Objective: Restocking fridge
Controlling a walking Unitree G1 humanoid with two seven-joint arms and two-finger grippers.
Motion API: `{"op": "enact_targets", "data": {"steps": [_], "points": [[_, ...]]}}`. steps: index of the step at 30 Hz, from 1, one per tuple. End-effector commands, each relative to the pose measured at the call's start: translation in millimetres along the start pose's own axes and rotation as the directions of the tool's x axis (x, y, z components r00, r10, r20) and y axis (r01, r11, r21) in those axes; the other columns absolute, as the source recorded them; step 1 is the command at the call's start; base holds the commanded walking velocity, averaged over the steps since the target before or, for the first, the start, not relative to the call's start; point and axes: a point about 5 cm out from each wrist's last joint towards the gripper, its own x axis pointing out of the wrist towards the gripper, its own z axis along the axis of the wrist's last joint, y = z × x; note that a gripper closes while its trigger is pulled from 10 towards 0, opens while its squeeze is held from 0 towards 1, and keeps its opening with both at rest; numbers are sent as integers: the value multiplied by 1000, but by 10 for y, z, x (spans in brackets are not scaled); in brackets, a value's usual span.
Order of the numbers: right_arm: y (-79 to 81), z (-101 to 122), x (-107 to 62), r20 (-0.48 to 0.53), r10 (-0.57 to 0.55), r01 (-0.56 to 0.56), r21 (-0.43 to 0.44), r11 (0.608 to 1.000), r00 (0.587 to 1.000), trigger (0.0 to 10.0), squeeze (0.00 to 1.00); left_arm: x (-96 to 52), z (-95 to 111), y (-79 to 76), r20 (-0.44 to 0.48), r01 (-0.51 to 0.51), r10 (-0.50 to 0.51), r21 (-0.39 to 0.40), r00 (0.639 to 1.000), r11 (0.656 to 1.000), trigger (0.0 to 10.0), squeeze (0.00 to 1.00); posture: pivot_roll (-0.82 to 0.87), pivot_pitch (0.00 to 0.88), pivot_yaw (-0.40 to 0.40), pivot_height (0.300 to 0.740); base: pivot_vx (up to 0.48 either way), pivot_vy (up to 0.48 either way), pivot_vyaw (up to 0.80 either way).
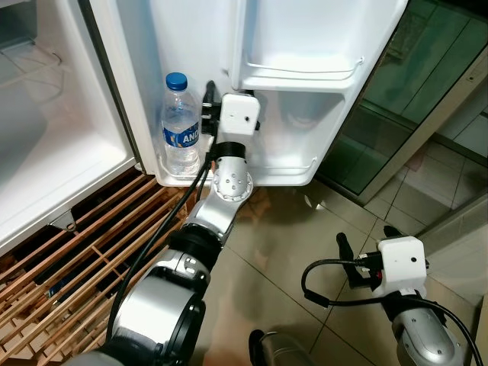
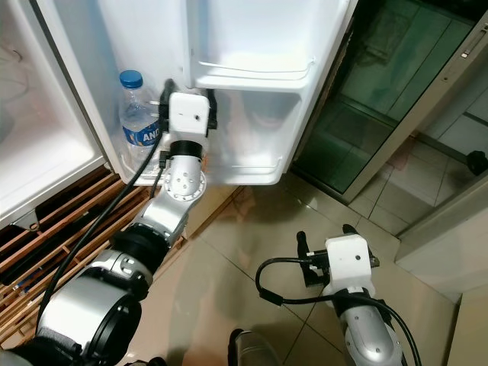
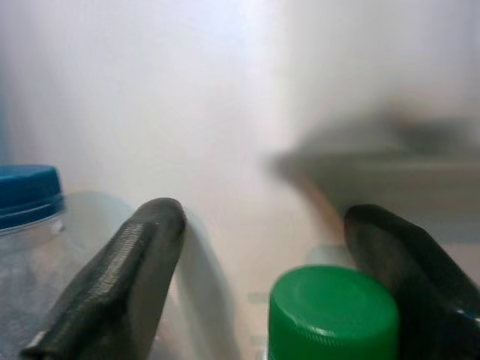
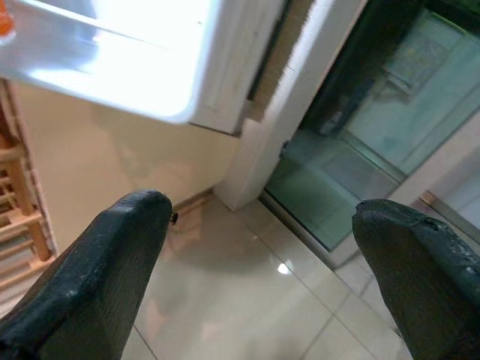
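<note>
Reaching into the white fridge door's bottom shelf [image 1: 297, 171], the left gripper [image 3: 259, 292] has fingers apart around a green-capped bottle [image 3: 334, 315], seemingly unclamped, beside a clear blue-capped water bottle [image 1: 180, 126]. Right gripper [image 4: 262, 285] hangs open above the tiled floor [image 1: 290, 244].

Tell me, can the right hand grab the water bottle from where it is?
Probably not. The right hand hangs low over the floor tiles, off to the side of the fridge door. The bottle stands in the door's bottom shelf, and the left hand is already right beside it.
</note>
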Motion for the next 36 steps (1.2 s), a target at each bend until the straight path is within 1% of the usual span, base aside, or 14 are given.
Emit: {"op": "enact_targets", "data": {"steps": [1, 5, 8, 12, 14, 15, 16, 17, 21, 27, 30, 32, 35, 36], "points": [[-17, -13, 7, -3, -7, 7, -10, 1000, 1000, 10000, 0, -28, -18, 38, -25, 18, -19, -21, 1000, 1000, 10000, 1000, -372, 104, -60, 740, 0, 0, 0], [-26, -15, 31, 2, -4, 4, -13, 1000, 1000, 10000, 0, -44, -37, 136, -53, 20, -21, -23, 998, 1000, 10000, 1000, -356, 90, -60, 740, 0, 0, 0], [-31, -37, 64, -2, -6, 6, -5, 1000, 1000, 10000, 0, -75, 28, 168, -56, 68, -71, -46, 996, 997, 10000, 1000, -334, 79, -55, 740, 0, 0, 0], [-2, -68, 137, -5, -6, 6, 14, 1000, 1000, 10000, 0, -156, 68, 57, -84, 195, -202, -94, 976, 976, 10000, 1000, -302, 63, -46, 740, 0, 0, 0], [-2, -68, 137, -5, -6, 6, 14, 1000, 1000, 10000, 0, -156, 68, 57, -84, 195, -202, -94, 976, 976, 10000, 1000, -302, 63, -46, 740, 0, 0, 0], [11, -73, 157, -5, -4, 4, 18, 1000, 1000, 10000, 0, -183, 79, 16, -88, 229, -239, -113, 967, 967, 10000, 1000, -292, 56, -42, 740, 0, 0, 0], [27, -74, 186, -2, -2, 2, 22, 1000, 1000, 10000, 0, -216, 110, -21, -86, 264, -276, -127, 957, 956, 10000, 333, -284, 46, -36, 740, 0, 0, 0], [43, -72, 222, 4, 0, 0, 26, 1000, 1000, 10000, 0, -246, 143, -47, -85, 294, -308, -143, 948, 945, 10000, 0, -272, 32, -31, 740, 0, 0, 0], [65, -64, 285, 17, 2, -3, 31, 1000, 1000, 10000, 0, -287, 190, -58, -85, 331, -347, -157, 934, 931, 10000, 0, -261, 15, -26, 740, 0, 0, 0], [73, -21, 438, 56, -2, 0, 35, 999, 998, 10000, 0, -383, 248, 30, -88, 374, -399, -211, 913, 903, 10000, 0, -217, 0, -8, 740, 0, 0, 0], [50, 1, 531, 78, -12, 10, 34, 999, 997, 10000, 0, -442, 281, 131, -75, 408, -434, -231, 898, 883, 10000, 0, -194, 0, 5, 740, 0, 0, 0], [44, 9, 548, 84, -16, 13, 34, 999, 996, 10000, 0, -457, 287, 164, -71, 415, -441, -233, 895, 880, 10000, 0, -192, 0, 7, 740, 0, 0, 0], [25, 17, 560, 96, -29, 26, 38, 999, 995, 10000, 0, -519, 272, 275, -45, 426, -450, -253, 892, 869, 10000, 0, -182, 0, 21, 740, 0, 0, 0], [14, 17, 549, 100, -35, 31, 42, 999, 994, 10000, 0, -575, 243, 341, -39, 433, -456, -255, 889, 865, 10000, 0, -182, 0, 21, 740, 0, 0, 0]]}}
